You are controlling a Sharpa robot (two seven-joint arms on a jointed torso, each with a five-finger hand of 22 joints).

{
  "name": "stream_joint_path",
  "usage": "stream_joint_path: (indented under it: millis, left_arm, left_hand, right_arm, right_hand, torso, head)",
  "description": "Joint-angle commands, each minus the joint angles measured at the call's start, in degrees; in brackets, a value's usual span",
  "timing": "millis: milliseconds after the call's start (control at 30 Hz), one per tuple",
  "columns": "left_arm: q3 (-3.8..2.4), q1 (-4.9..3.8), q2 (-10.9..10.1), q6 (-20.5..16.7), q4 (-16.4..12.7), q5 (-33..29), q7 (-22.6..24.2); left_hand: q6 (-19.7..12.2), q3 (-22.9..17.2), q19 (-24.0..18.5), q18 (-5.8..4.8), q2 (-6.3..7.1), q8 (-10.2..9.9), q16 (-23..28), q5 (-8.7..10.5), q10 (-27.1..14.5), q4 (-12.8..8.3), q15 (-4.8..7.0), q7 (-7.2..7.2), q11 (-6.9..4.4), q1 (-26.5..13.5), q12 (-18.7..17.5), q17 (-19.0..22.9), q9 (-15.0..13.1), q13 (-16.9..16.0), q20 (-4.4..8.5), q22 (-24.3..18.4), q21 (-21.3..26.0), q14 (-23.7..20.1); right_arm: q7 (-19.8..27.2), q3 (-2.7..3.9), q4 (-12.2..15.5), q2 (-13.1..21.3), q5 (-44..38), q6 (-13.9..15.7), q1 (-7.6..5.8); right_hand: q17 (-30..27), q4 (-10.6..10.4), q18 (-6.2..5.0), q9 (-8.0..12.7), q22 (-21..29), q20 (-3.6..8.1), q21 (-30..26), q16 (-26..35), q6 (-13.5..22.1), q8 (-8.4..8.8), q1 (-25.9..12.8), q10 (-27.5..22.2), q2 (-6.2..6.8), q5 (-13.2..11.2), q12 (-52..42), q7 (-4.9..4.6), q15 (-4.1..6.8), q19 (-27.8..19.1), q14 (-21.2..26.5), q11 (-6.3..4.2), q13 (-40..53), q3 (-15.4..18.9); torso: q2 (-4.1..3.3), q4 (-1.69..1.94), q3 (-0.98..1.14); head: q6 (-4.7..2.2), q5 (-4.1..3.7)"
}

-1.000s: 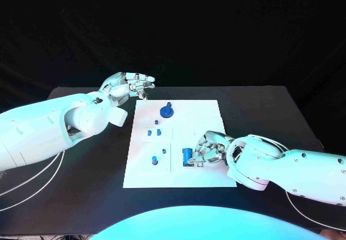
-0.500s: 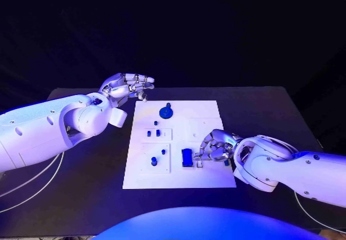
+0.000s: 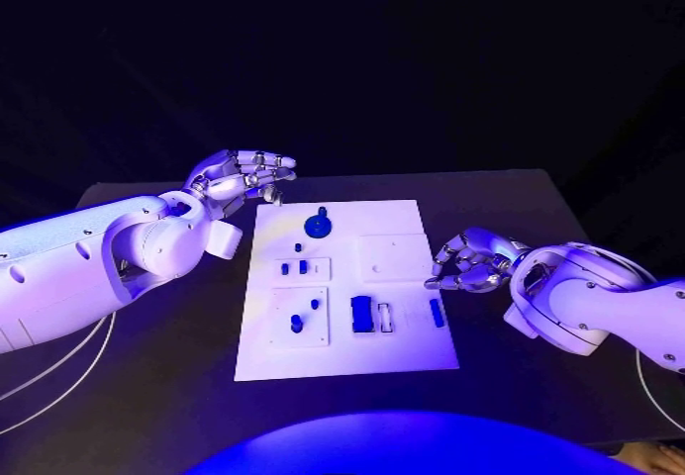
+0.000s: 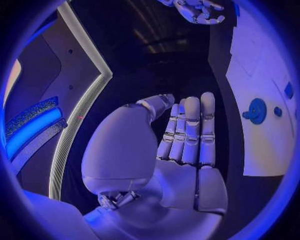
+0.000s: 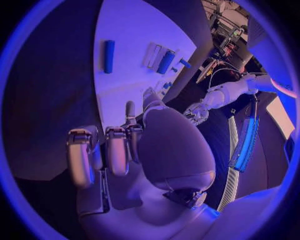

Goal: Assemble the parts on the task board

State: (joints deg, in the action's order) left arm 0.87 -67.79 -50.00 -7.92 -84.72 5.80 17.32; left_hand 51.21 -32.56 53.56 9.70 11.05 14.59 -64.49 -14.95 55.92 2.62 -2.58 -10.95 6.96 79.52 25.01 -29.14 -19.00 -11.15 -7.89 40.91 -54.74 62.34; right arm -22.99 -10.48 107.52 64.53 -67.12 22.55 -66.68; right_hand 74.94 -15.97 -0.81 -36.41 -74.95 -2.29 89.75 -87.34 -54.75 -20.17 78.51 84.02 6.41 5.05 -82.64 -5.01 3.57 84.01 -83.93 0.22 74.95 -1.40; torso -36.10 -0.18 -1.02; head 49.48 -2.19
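Table (image 3: 542,198), black, carries the white task board (image 3: 407,346) in the middle of the head view. On the board, a round blue part (image 3: 317,224) stands near the upper edge, small blue parts (image 3: 293,267) lie in the left half, a bigger blue block (image 3: 361,314) lies low in the centre, and 1 slim blue bar (image 3: 437,313) lies near the right edge. The left hand (image 3: 240,176) hangs at the upper left corner of the board, fingers nearly straight, and I see nothing in it. The right hand (image 3: 475,261) is just to the right of the board, beside the slim bar but apart from it, fingers curled with nothing between them.

In the left wrist view, the left hand (image 4: 181,150) has its fingers (image 4: 190,130) straight and close together, holding nothing; the board (image 4: 262,145) with the round part (image 4: 256,110) is at the right side, and the right hand (image 4: 199,11) is at the top.

In the right wrist view, the right hand (image 5: 125,155) has bent fingers (image 5: 81,155) and grips nothing. The slim bar (image 5: 109,56) lies on the board (image 5: 125,90) at the upper left, the block (image 5: 165,61) further right.
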Motion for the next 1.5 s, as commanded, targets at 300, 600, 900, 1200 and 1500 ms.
stream_joint_path:
  millis: [300, 600, 900, 1200, 1500]
  left_arm:
    - [0.04, 0.17, 0.2, 0.8, -0.5, -0.6, 1.5]
    - [0.07, 0.23, 0.2, 0.7, -0.4, -0.7, 1.4]
    - [0.08, 0.26, 0.2, 0.7, -0.3, -0.7, 1.2]
    - [0.09, 0.27, 0.1, 0.8, -0.4, -0.7, 1.0]
    - [0.10, 0.27, -0.4, 0.8, -0.7, -0.6, 0.8]
  left_hand:
    - [-0.4, 0.0, 0.4, 0.88, -0.15, -0.1, 0.2, -0.05, -0.5, 0.4, -0.03, -0.05, 0.04, -0.6, 0.2, 0.1, 0.0, 0.1, -0.16, -0.1, 0.4, -0.2]
    - [-0.4, 0.0, 0.4, 0.88, -0.15, -0.1, 0.2, -0.05, -0.5, 0.4, -0.03, -0.05, 0.04, -0.6, 0.2, 0.1, 0.0, 0.1, -0.16, -0.1, 0.4, -0.2]
    - [-0.4, 0.1, 0.4, 0.88, -0.17, -0.1, 0.2, -0.03, -0.5, 0.4, -0.03, -0.04, 0.02, -0.7, 0.3, 0.1, 0.0, 0.1, -0.17, -0.1, 0.5, -0.2]
    - [-0.4, 0.1, 0.4, 0.88, -0.17, -0.1, 0.2, -0.03, -0.5, 0.4, -0.03, -0.04, 0.02, -0.7, 0.3, 0.1, 0.0, 0.1, -0.17, -0.1, 0.5, -0.2]
    - [-0.3, 0.1, 0.4, 0.89, -0.22, -0.1, 0.2, -0.04, -0.5, 0.4, -0.02, -0.03, 0.00, -0.6, 0.3, 0.1, -0.1, 0.1, -0.17, -0.2, 0.5, -0.2]
  right_arm:
    - [-1.4, -0.38, -0.2, 2.8, -5.4, -5.2, 1.05]
    - [-3.4, -0.55, -0.9, 1.4, -6.5, -4.9, 3.66]
    - [-4.6, -0.58, -1.4, 0.1, -7.5, -4.8, 4.57]
    - [-5.8, -0.60, -2.2, -1.5, -8.5, -4.9, 4.81]
    - [-7.2, -0.63, -3.6, -3.2, -10.8, -6.6, 5.63]
  right_hand:
    - [7.3, -0.8, 0.81, 0.3, -15.1, -0.44, 0.3, 0.0, -1.6, 0.53, -1.8, 2.1, 0.88, -1.0, 0.4, 0.07, -0.25, 6.0, -4.6, 0.30, 10.1, -0.1]
    - [7.4, -0.8, 0.81, 0.2, -15.1, -0.35, 0.3, 0.0, -2.4, 0.60, -4.0, 2.1, 1.33, -0.7, 0.4, 0.33, -0.10, 6.0, -4.6, 0.10, 10.1, 0.0]
    - [7.4, -0.8, 0.81, 0.1, -15.1, -0.26, 0.3, 0.0, -3.0, 0.46, -5.1, 2.2, 1.41, -0.6, 0.3, 0.55, 0.03, 6.0, -4.6, -0.08, 10.2, -0.2]
    - [7.5, -0.8, 0.81, 0.1, -15.1, -0.21, 0.3, 0.0, -3.3, 0.37, -5.4, 2.2, 1.22, -0.5, 0.3, 0.65, 0.10, 6.0, -4.6, -0.17, 10.2, -0.3]
    - [7.5, -0.6, 0.81, 0.0, -15.1, -0.10, 0.3, 0.0, -3.5, 0.31, -4.9, 2.2, 1.30, -0.5, 0.3, 0.82, 0.24, 6.0, -4.6, -0.33, 10.2, -0.7]
  torso:
    - [0.08, -0.04, -0.08]
    - [0.06, 0.05, -0.03]
    - [0.03, 0.04, -0.15]
    - [0.01, 0.09, -0.12]
    - [-0.03, 0.12, -0.10]
  head:
    - [-0.15, -0.84]
    - [-0.06, -0.39]
    - [-0.21, -0.44]
    - [-0.19, -0.38]
    - [0.00, -0.13]
